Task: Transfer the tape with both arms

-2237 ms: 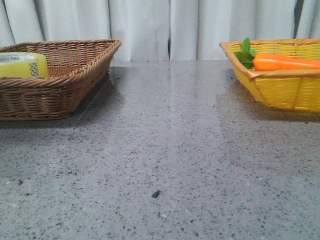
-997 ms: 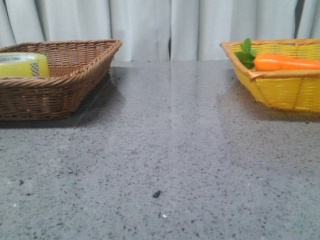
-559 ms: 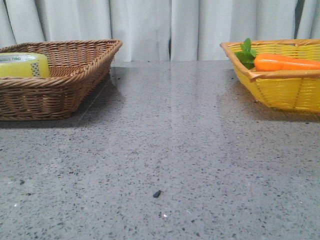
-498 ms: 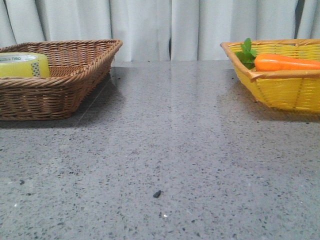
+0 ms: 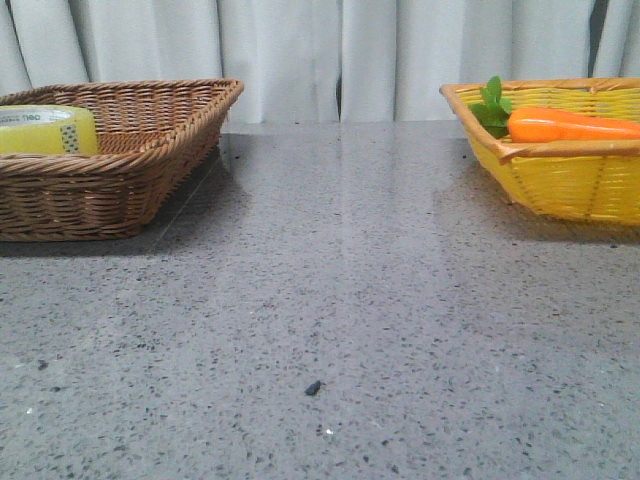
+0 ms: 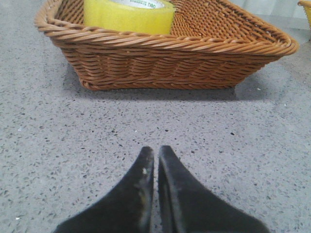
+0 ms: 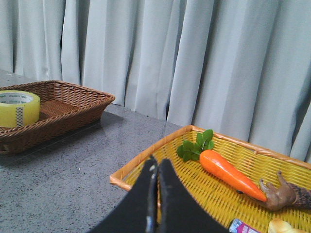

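The yellow tape (image 5: 45, 130) lies in the brown wicker basket (image 5: 150, 140) at the far left of the table. It also shows in the left wrist view (image 6: 129, 15) and in the right wrist view (image 7: 18, 108). My left gripper (image 6: 156, 151) is shut and empty, low over the grey table a short way in front of the brown basket (image 6: 170, 53). My right gripper (image 7: 157, 163) is shut and empty, above the near corner of the yellow basket (image 7: 146, 162). Neither gripper shows in the front view.
The yellow basket (image 5: 560, 175) at the far right holds an orange carrot (image 5: 565, 125) with green leaves; the right wrist view also shows a brown toy figure (image 7: 284, 194) and a small packet (image 7: 243, 227) in it. A dark speck (image 5: 313, 387) lies on the table. Pale curtains hang behind.
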Controlling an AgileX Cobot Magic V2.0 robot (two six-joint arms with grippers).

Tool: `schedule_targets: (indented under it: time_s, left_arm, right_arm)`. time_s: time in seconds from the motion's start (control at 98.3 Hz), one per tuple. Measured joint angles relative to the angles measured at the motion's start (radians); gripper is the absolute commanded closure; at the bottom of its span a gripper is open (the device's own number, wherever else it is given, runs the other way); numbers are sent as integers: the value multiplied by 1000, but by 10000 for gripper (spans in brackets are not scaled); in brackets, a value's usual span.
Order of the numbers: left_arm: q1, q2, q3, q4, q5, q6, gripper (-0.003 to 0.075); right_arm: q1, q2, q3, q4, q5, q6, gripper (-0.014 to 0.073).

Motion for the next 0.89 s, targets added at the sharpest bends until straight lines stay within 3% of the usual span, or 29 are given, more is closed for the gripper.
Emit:
schedule_targets:
  time_s: [0.376,0.651,0.895]
  left_arm:
    - [0,0,0,0,0,0,741]
    - [0,0,0,0,0,0,741]
    - [0,0,0,-1,2,0,741]
  right_arm:
    - [-33,-1,61,0,-19,0,660]
    - [-321,-1,382,96,-167,0,660]
    - [-508,-10,393,124,-113,0,660]
